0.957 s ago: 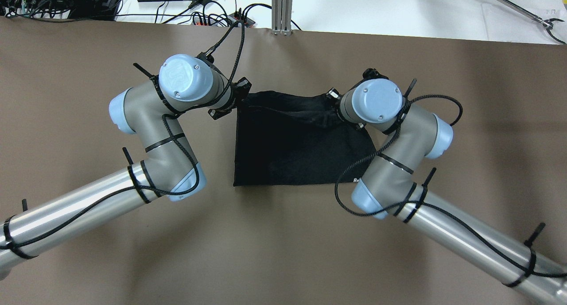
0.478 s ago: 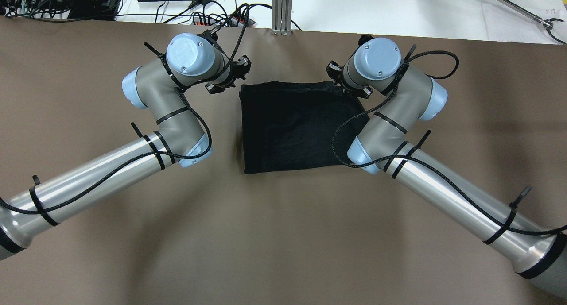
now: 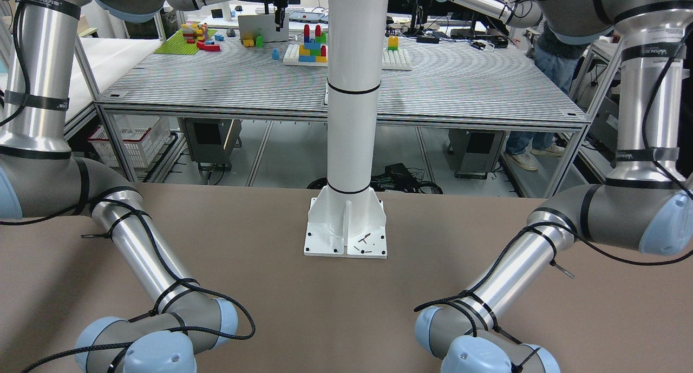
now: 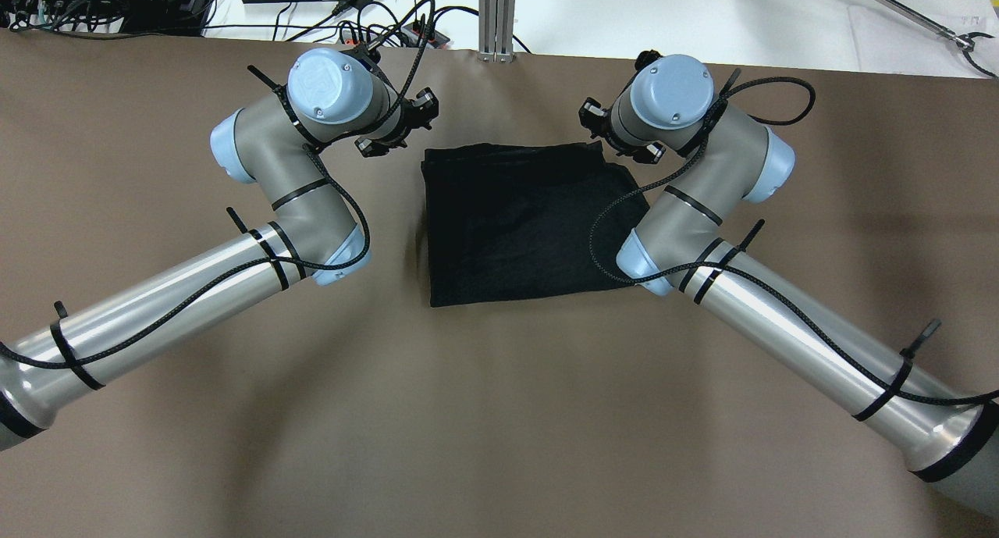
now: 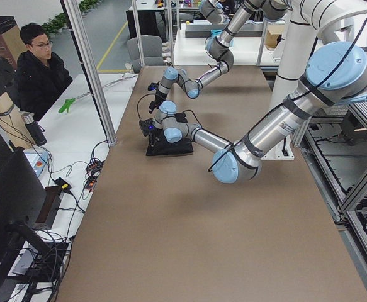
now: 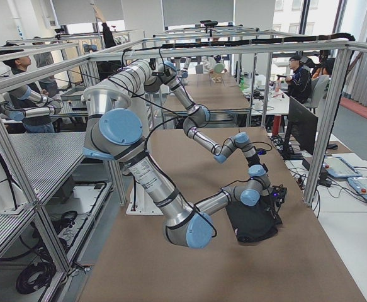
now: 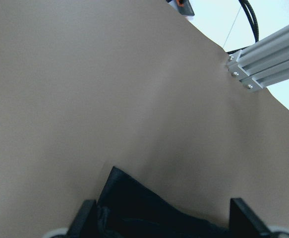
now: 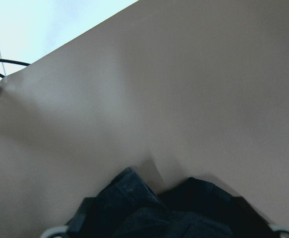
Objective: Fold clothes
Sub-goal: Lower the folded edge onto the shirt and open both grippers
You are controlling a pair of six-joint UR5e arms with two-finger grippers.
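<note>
Reaching in from the lower corners of the overhead view, the left arm (image 4: 156, 319) and the right arm (image 4: 812, 343) angle inward across the brown table (image 4: 499, 429) and bend toward each other in the upper half of the frame. Between their elbows lies the black garment (image 4: 523, 226), spread flat on the table in a roughly rectangular shape in the upper middle of the frame; the right arm's elbow covers part of its right side. Both wrists hang over the garment's far edge, the left one just past its upper-left corner and the right one over its upper-right corner. Seen from the left wrist camera, the left gripper (image 7: 164, 215) has its fingers (image 7: 87, 218) spread wide with nothing pinched, and a pointed corner of the cloth lies on the table between them at the bottom of the frame. Seen from the right wrist camera, the right gripper (image 8: 169, 225) also looks spread wide, with rumpled folds of cloth heaped between its jaws and not clamped; its right-hand finger blends into the dark fabric. Beyond the table's far edge, at the top of the overhead frame, stand an aluminium post (image 4: 497, 15) and a tangle of black cables (image 4: 367, 11).
</note>
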